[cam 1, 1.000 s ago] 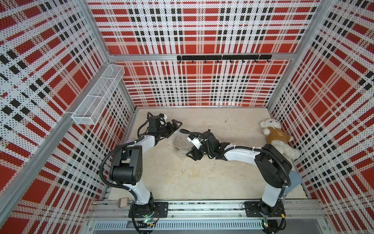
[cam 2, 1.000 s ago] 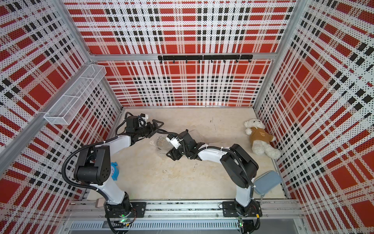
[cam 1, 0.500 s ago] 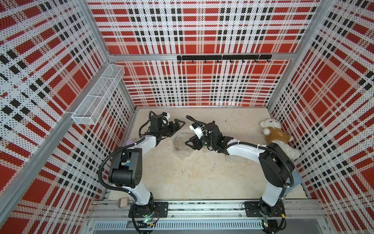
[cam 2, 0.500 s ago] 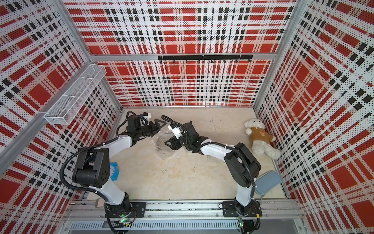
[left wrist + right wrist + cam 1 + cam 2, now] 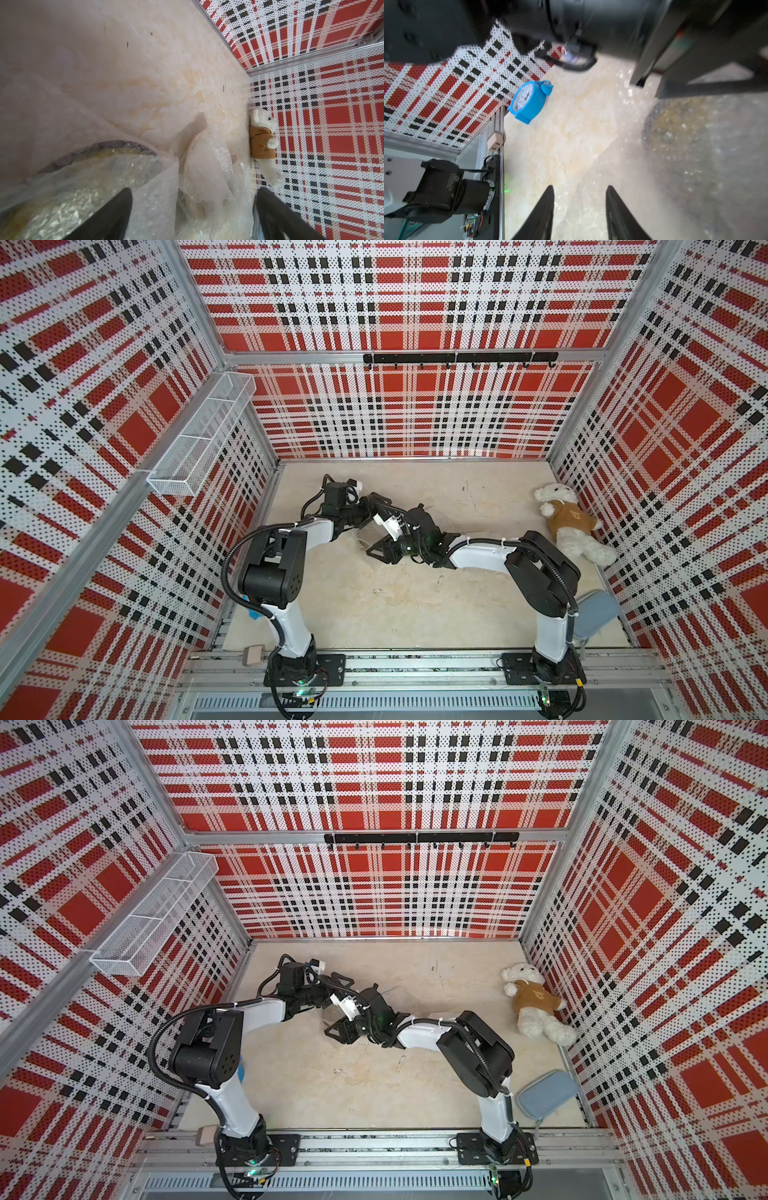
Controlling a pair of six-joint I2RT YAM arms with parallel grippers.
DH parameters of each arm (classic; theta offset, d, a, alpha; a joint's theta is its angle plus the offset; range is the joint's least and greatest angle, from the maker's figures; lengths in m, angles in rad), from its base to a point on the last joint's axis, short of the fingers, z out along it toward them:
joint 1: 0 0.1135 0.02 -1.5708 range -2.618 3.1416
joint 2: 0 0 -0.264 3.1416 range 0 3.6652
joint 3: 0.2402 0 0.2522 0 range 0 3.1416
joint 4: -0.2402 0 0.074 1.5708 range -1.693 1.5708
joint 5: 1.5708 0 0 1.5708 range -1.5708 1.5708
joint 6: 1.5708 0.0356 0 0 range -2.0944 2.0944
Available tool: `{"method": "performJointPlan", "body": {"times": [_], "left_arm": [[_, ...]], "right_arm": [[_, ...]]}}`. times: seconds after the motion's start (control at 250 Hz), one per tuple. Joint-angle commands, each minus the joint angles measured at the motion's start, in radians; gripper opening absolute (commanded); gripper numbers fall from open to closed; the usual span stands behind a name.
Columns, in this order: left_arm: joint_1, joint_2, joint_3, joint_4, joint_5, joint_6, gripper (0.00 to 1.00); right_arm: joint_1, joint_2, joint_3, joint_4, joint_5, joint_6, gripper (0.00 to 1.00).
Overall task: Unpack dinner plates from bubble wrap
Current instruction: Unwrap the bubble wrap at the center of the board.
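Two dinner plates (image 5: 93, 158) are lying wrapped in bubble wrap (image 5: 153, 203) at about ten o'clock from the middle of the table (image 5: 374, 614) — one is dark-rimmed. The left gripper (image 5: 194, 189) is hanging wide open astride the wrap. The right gripper (image 5: 579, 186) is hovering over it, jaws partly apart, grasping nothing. A teddy bear (image 5: 569, 522) is lying at two o'clock.

Teddy bear (image 5: 569, 522) right of bubble wrap (image 5: 149, 187)
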Motion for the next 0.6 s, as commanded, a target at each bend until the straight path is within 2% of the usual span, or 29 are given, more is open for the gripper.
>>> {"method": "performJointPlan", "body": {"times": [0.0,0.192,0.596], "left_arm": [[0.008,0.010,-0.002,0.045,0.009,-0.018,0.95],[0.014,0.013,-0.006,0.045,0.006,-0.017,0.94],[0.019,0.015,-0.028,0.045,-0.010,-0.006,0.94]], "right_arm": [[0.018,0.012,-0.067,0.089,0.029,0.039,0.43],[0.030,0.030,-0.145,0.146,0.060,0.073,0.44],[0.068,0.046,-0.189,0.167,0.165,0.059,0.47]]}}
